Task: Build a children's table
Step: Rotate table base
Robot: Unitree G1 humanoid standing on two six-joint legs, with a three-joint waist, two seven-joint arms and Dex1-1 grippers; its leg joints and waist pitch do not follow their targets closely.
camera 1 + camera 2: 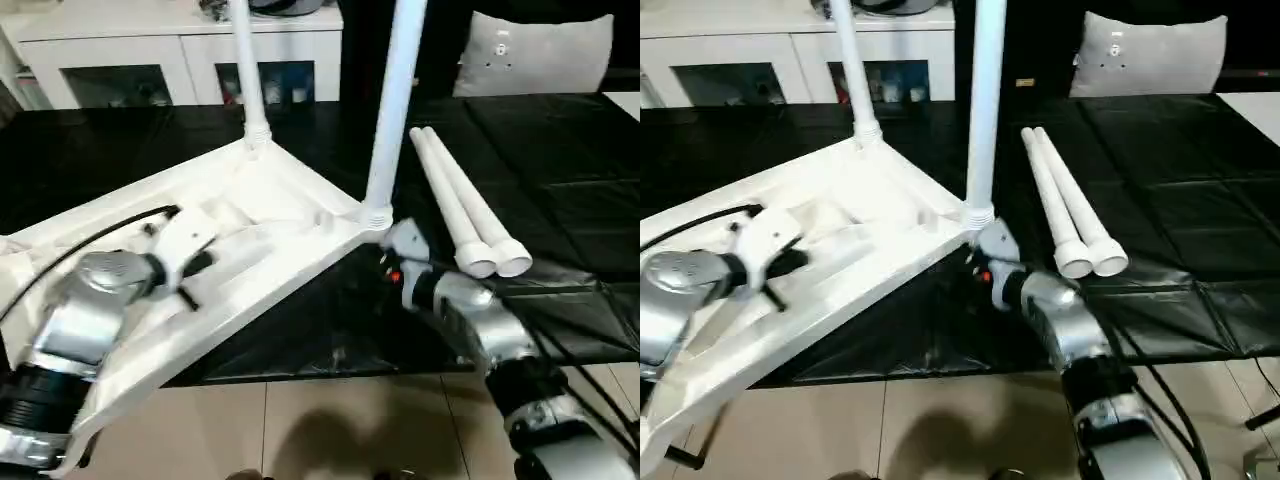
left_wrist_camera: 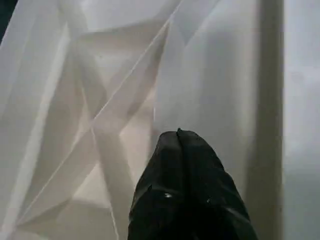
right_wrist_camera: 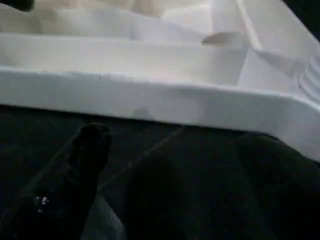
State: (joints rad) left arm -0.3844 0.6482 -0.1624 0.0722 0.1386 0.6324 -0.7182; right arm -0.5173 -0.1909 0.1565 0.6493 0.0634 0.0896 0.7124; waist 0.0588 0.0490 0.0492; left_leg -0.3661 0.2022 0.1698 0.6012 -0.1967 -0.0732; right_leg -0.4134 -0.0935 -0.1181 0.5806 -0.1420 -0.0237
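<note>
White plastic table top: light, stiff; grasp its rim. Left end effector clenched at nine o'clock; right end effector released.

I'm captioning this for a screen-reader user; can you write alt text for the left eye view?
An upside-down white table top rests tilted on a black surface, with two legs standing in its far corner sockets and two loose legs lying beside it. The left gripper is over the ribbed underside.
</note>
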